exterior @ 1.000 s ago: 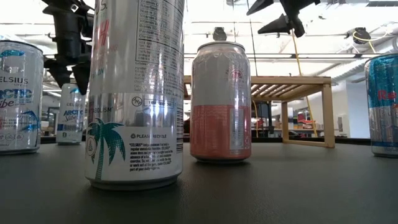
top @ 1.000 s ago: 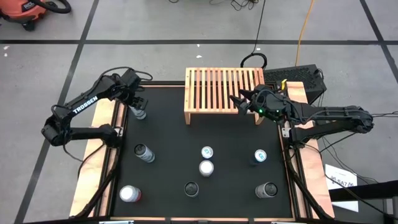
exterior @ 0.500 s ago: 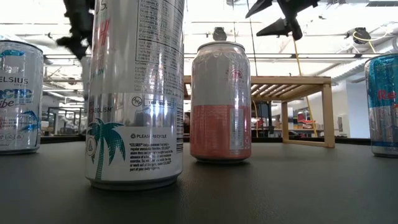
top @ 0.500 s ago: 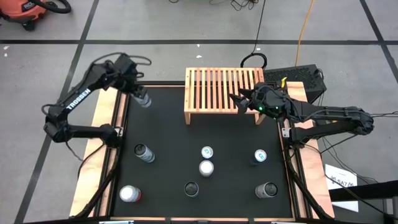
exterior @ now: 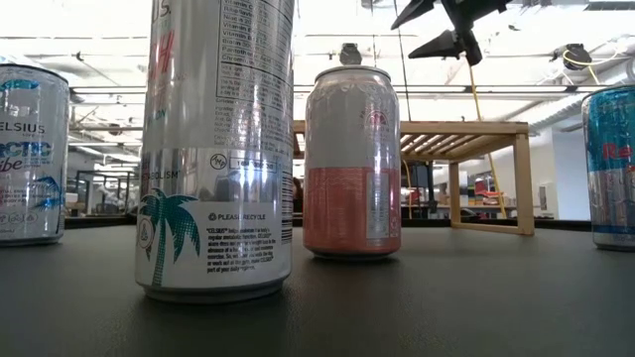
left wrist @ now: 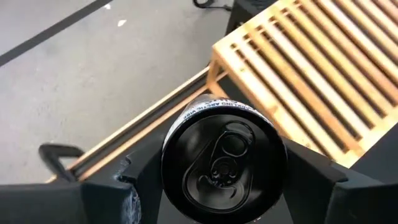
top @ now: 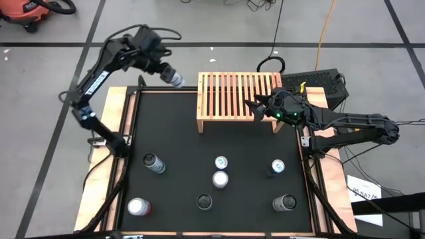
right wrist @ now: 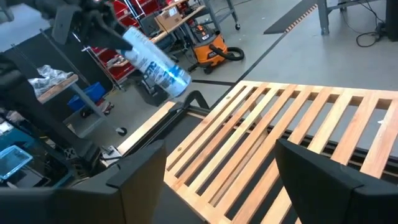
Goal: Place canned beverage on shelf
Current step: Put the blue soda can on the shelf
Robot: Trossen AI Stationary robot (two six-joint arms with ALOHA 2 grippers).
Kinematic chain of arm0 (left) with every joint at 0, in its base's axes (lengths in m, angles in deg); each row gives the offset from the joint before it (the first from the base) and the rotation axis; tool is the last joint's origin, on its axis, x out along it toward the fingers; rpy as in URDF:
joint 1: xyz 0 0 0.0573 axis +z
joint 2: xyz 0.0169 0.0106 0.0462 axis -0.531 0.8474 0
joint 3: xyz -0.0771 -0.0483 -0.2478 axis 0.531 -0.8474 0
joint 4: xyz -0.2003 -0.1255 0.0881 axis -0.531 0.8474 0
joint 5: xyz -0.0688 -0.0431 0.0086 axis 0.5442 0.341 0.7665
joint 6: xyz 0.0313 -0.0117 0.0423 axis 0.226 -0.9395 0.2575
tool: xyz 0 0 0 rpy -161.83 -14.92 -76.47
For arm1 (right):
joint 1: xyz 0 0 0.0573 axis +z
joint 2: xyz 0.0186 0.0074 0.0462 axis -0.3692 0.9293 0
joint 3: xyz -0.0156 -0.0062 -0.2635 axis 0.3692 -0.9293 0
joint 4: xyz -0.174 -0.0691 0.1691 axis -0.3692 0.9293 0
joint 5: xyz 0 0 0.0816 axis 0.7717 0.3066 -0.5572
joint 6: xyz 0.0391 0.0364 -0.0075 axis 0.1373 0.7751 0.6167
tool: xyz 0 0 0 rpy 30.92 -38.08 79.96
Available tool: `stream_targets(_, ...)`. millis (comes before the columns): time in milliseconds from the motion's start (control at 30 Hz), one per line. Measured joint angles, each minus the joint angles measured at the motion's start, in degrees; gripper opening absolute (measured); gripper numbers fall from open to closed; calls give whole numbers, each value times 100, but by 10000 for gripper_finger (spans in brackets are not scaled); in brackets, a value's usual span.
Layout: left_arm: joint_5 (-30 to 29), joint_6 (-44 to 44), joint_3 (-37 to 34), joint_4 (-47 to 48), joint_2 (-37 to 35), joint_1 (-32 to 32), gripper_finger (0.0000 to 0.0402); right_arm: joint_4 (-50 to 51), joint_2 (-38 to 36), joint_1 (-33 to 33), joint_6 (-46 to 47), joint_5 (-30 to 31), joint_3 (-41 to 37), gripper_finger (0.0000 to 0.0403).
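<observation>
Since a second ago the left gripper [top: 167, 72] has lifted a can [top: 176, 79] off the mat and swung it up beside the shelf's [top: 238, 99] left end, fingers clamped on its smooth metal body. No can stands on the pale wooden slats yet. The right gripper [top: 254, 108] hovers open at the shelf's right end.

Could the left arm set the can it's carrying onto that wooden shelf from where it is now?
Probably yes: the left gripper holds the can tilted, just beside the shelf, whose near slats lie bare.
</observation>
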Motion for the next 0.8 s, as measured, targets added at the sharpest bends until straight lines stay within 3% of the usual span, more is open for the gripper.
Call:
stream_targets(267,485,135,1045,-285,716,-472,244,411,0,1,243,-4,0,288)
stream_targets(400,718,368,1178,-600,827,-726,244,407,2,1,187,-2,-2,288)
stream_targets(600,870,1079,1178,-821,977,-1194,244,-283,2,-75,-1115,-406,23,297)
stream_targets(800,839,1694,1178,-1181,996,-1575,244,-168,516,-299,-2532,-805,717,316)
